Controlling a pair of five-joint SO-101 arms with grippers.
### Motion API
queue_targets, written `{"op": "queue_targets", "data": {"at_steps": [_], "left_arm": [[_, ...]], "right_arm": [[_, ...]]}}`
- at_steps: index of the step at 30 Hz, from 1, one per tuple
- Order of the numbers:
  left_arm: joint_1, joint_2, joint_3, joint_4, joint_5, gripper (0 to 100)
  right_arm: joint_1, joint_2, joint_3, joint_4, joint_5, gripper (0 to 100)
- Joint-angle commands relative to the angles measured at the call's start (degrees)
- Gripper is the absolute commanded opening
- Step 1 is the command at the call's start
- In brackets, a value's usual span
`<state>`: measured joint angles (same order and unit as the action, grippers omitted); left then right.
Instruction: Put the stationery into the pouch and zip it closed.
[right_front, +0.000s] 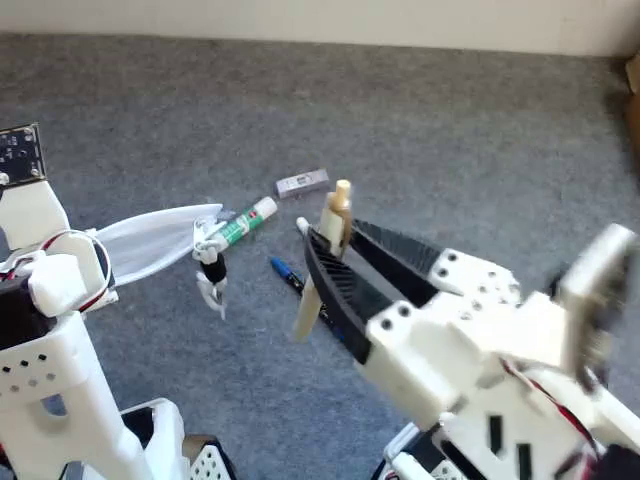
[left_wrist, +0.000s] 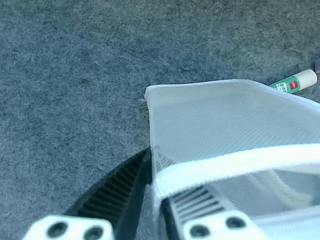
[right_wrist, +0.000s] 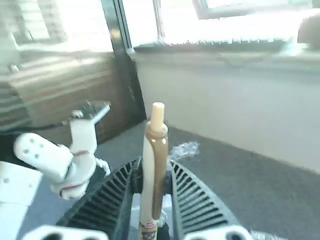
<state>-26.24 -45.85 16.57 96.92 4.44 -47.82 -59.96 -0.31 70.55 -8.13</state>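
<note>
The right gripper (right_front: 330, 232) is clamped on a beige pen (right_wrist: 154, 150), which is held raised above the grey surface. To the left, the mesh pouch (right_front: 155, 240) is pinched at its rim by the left gripper (left_wrist: 157, 185). The pen is best tilted end-first and lined up with the pouch mouth before it is released. A glue stick (right_front: 245, 222) and a blue pen (right_front: 287, 274) lie between, yet to be packed.

Centre frame, the right gripper (right_wrist: 154, 165) clamps an upright beige pen (right_wrist: 154, 145); beyond it, the other arm (right_wrist: 55, 160) stands over grey carpet (right_wrist: 260, 185).
</note>
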Motion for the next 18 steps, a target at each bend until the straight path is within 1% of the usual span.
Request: {"op": "queue_targets", "data": {"at_steps": [1, 7, 10, 13, 16, 18], "left_arm": [[1.45, 0.31, -0.22, -0.62, 0.53, 1], [1.36, 0.31, -0.22, -0.62, 0.53, 1], [1.36, 0.31, -0.22, -0.62, 0.53, 1], [1.36, 0.22, -0.22, -0.62, 0.53, 1], [1.36, 0.22, -0.22, -0.62, 0.53, 1], [1.36, 0.22, -0.22, -0.62, 0.53, 1]], "right_arm": [[-0.92, -0.48, -0.31, -5.76, 0.53, 0.5], [-1.01, -0.75, -0.31, -6.46, 0.62, 0.5], [-1.01, -4.00, 0.22, -4.09, 0.53, 0.5], [-1.01, -8.92, 4.44, -4.00, 0.88, 0.5], [-1.01, -13.76, 10.95, -7.34, 0.88, 0.5], [-1.01, -16.13, 15.78, -11.91, 0.88, 0.5]]}}
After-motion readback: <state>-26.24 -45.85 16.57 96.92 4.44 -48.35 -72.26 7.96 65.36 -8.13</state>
